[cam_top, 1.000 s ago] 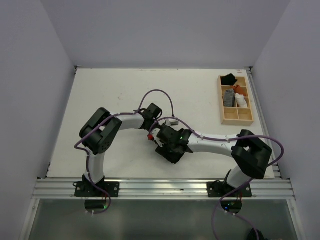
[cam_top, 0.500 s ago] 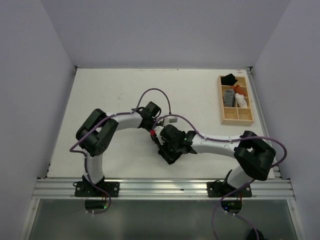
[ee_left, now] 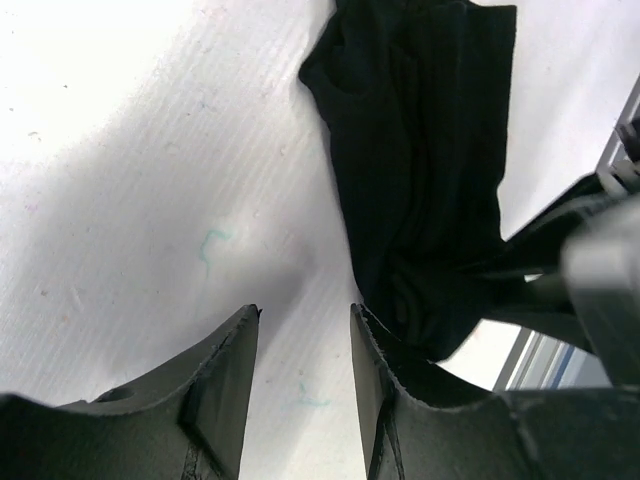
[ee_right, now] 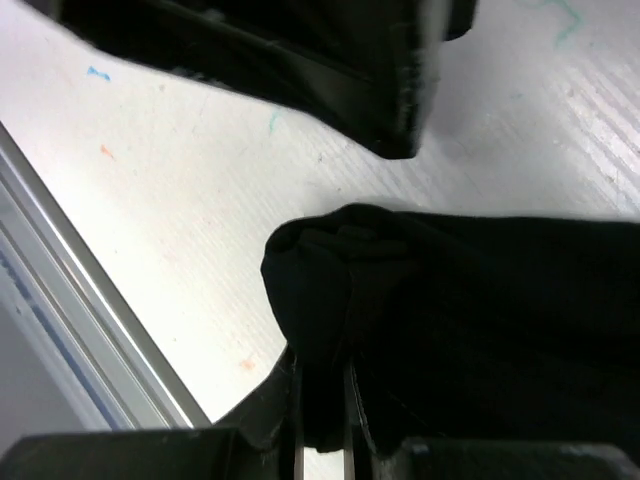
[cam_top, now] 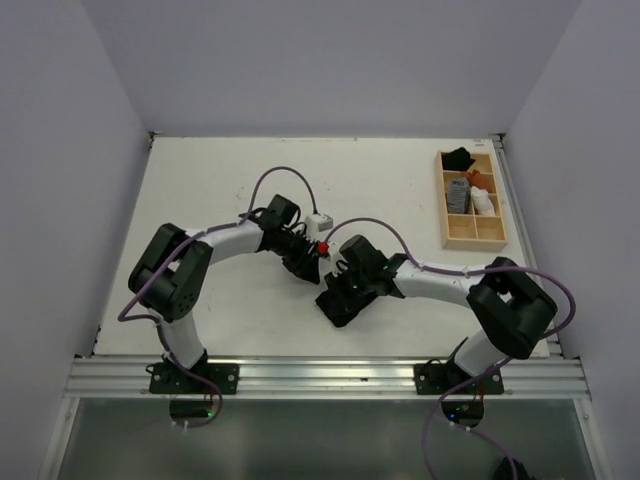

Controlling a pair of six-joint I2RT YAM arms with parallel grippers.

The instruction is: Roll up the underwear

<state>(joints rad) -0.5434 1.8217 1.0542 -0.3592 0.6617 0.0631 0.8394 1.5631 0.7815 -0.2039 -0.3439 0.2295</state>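
Observation:
The black underwear lies bunched on the white table near the front middle. In the right wrist view, my right gripper is shut on a rolled fold of the underwear. The right gripper comes at it from the right. My left gripper sits just up and left of the cloth. Its jaws stand open over bare table with nothing between them. The underwear stretches past its right finger. That finger's outer side is close against the cloth.
A wooden tray at the back right holds a black cloth, a grey striped roll and a white roll. The aluminium rail runs along the near table edge, close to the underwear. Purple cables loop over both arms.
My left gripper has opened and drawn back up and left off the underwear. My right gripper has closed on the fold.

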